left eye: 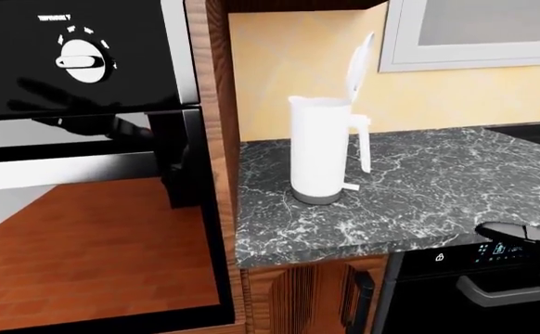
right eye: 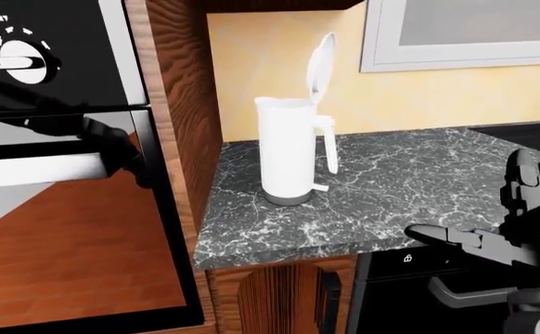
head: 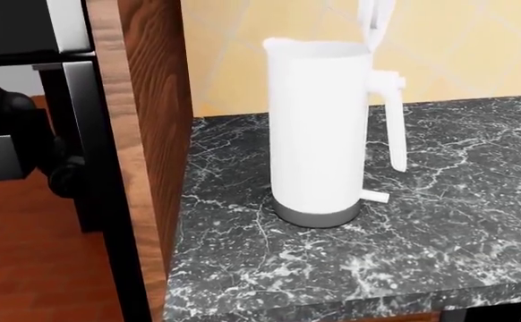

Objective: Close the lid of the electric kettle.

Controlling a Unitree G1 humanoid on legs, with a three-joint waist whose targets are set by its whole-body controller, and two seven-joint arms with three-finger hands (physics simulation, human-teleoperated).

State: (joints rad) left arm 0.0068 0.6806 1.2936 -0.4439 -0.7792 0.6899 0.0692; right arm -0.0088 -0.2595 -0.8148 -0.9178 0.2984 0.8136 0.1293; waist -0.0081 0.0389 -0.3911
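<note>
A tall white electric kettle (left eye: 321, 149) stands on the dark marble counter (left eye: 437, 188), near the counter's left end. Its lid (left eye: 358, 66) is up, standing nearly upright above the handle (head: 395, 121). My right hand (right eye: 493, 209) hovers open at the lower right of the right-eye view, fingers spread, below and well to the right of the kettle. My left hand (head: 28, 134) is a dark shape against the oven, left of the wooden panel. Its fingers are not clear.
A wooden side panel (left eye: 216, 139) separates the counter from a black wall oven with a white knob (left eye: 82, 61) on the left. Under the counter is a black appliance with a grey handle (left eye: 502, 289). A yellow wall rises behind the kettle.
</note>
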